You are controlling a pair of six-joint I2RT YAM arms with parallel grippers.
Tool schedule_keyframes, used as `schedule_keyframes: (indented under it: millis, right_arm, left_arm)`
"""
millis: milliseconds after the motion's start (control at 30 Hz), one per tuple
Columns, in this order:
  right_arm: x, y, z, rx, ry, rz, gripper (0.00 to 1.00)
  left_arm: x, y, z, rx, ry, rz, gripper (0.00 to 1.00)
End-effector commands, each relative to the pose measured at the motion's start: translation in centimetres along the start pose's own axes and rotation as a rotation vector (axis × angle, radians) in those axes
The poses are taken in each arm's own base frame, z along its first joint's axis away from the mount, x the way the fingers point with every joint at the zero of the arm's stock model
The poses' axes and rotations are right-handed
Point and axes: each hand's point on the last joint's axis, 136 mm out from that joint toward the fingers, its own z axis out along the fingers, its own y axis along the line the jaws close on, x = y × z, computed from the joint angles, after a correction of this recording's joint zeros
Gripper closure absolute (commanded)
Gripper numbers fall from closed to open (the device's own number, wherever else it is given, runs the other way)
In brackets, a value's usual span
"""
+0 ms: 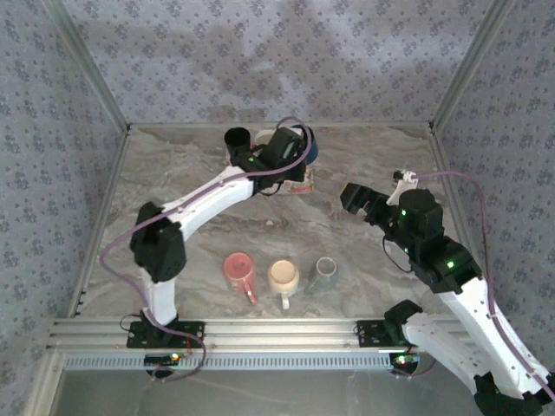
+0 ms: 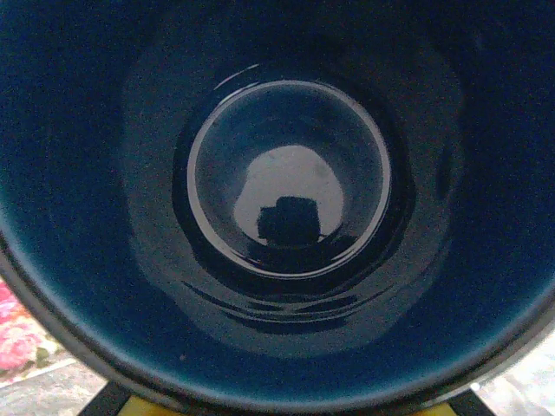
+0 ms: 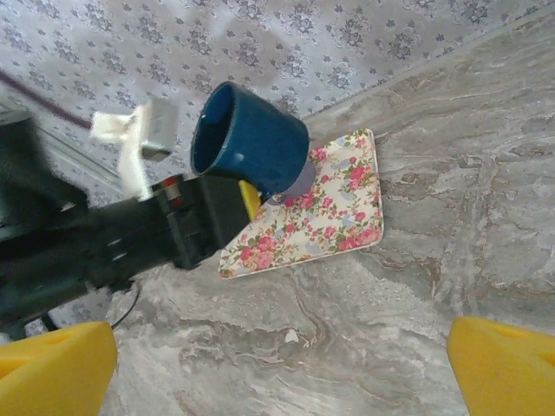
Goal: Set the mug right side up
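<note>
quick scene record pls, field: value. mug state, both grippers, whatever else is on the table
mug: blue mug, tilted, inside empty
mug location: over the floral mat at the far side of the table; contact with the mat unclear
left gripper: left gripper shut on the blue mug
right gripper: right gripper open, empty, above bare table to the right of the mat
near row: pink mug, cream mug, grey mug, side by side
task status: blue mug not yet upright
</note>
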Motion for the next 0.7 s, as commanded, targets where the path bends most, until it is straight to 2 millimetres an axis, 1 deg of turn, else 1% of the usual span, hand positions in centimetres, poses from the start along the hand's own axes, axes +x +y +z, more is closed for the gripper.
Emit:
schedule_keyframes:
  millis: [0,67,100,333,433,667]
  right_arm:
    - [-0.9,0.4,-0.4,0.001,-0.013,-0.031,0.00]
    - [-0.8,0.6,-0.2,-0.006,-0.005,-0.031,0.00]
    - [-0.8,0.6,-0.1,-0.007,-0.005,-0.029,0.00]
    - [-0.2,0.3,-0.1,0.001,0.021,-0.053,0.00]
    - [0.0,0.1,-0.1,0.006,0.027,-0.054,0.00]
    - [0.8,-0.8,0.2,0.023,0.044,-0.053,0.00]
  left_arm:
    - [-3.4,1.1,-0.3,-0.128,-0.097,-0.028,1.00]
    - [-3.5,1.1,1.1,-0.147,-0.091,-0.030,1.00]
    - [-3.8,0.8,1.6,-0.149,-0.093,-0.028,1.00]
    - [-3.0,0.4,7.3,-0.173,-0.042,0.006,1.00]
    - [-2.8,0.5,8.9,-0.161,-0.034,-0.006,1.00]
    - [-2.6,1.4,11.5,-0.130,-0.018,-0.019,1.00]
